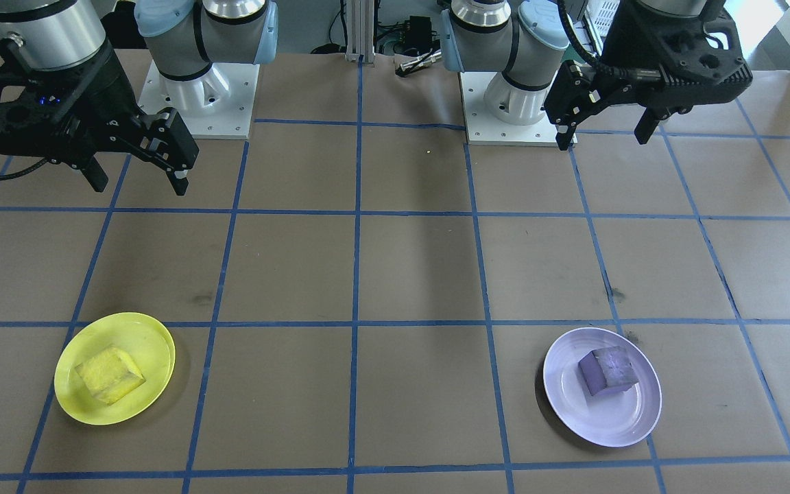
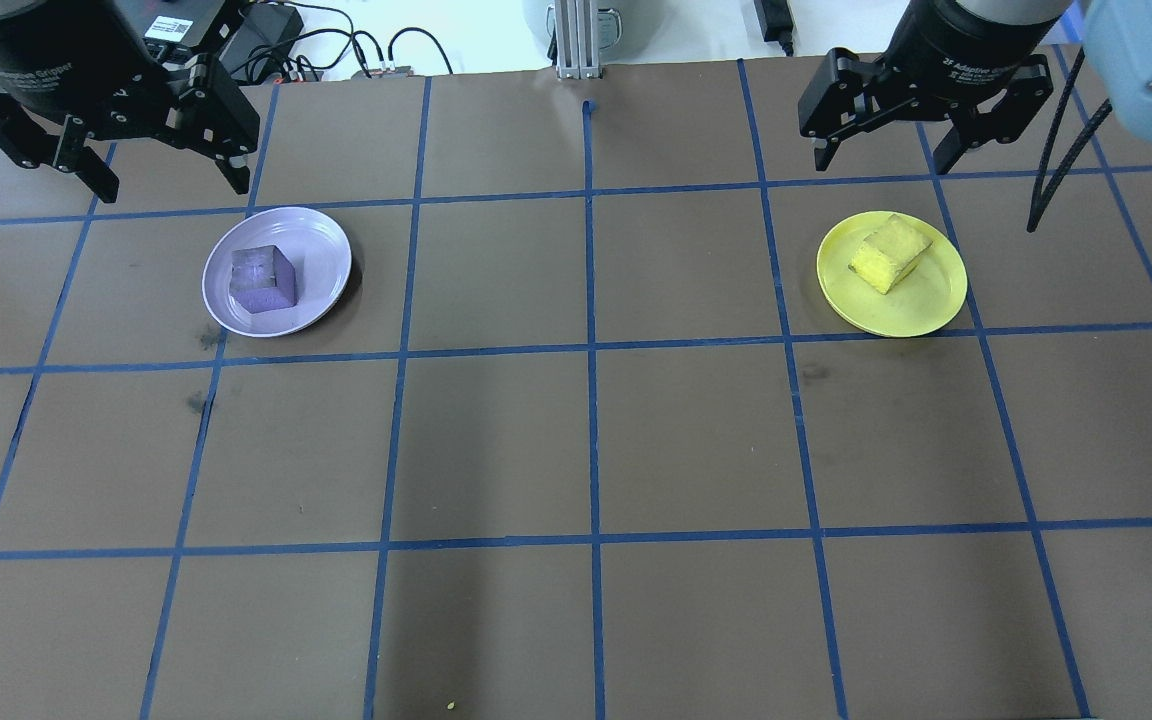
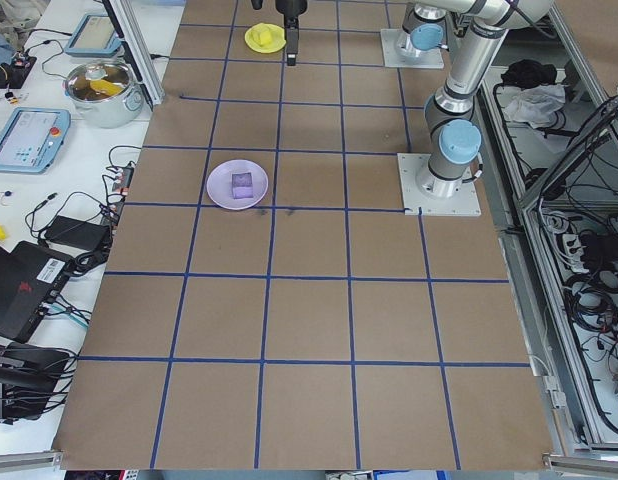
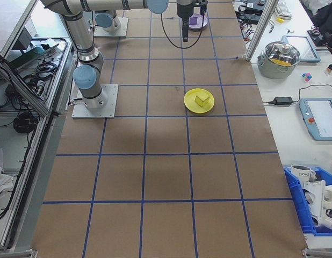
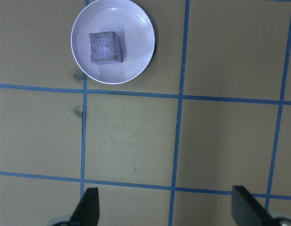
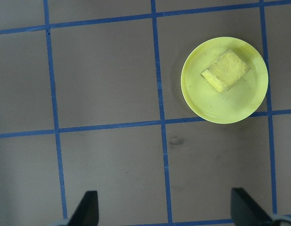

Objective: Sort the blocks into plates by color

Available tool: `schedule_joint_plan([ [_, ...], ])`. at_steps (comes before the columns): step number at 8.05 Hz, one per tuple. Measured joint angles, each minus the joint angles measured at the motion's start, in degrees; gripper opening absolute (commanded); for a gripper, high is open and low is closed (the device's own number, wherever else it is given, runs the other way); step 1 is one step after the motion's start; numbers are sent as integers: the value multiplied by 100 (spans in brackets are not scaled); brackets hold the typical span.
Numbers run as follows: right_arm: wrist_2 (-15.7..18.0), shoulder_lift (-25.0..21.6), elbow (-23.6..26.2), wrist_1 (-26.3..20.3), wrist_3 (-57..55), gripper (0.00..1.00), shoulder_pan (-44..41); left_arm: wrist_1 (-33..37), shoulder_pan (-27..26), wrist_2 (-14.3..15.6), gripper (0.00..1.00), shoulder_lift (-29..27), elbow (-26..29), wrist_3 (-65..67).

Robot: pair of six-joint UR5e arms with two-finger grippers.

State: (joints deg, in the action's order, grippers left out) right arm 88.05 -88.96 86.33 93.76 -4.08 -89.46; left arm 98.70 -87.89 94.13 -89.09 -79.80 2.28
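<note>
We see the sorting as good as done: the yellow block [image 2: 891, 253] sits inside the yellow plate [image 2: 926, 308] on the right side of the table, and the purple block [image 2: 262, 279] sits inside the lavender plate [image 2: 321, 240] on the left, the two plates well apart. Our left gripper [image 2: 168, 175] hangs above the table just beyond the lavender plate with its fingers spread and nothing between them; our right gripper [image 2: 881, 148] hangs likewise past the yellow plate, fingers apart and empty. Little is left to spoil, we judge. The likeliest slip is an arm dipping low while it pulls away, since a fingertip catching a rim could tip a plate and roll its block onto the brown table [image 2: 586, 440].
</note>
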Motion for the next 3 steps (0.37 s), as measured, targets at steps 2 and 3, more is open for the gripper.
schedule_joint_plan([
  [2, 27, -43, 21, -95, -17, 100, -55, 0, 0, 0, 100, 10, 0, 0],
  [3, 34, -30, 28, -155, -21, 100, -59, 0, 0, 0, 100, 13, 0, 0],
])
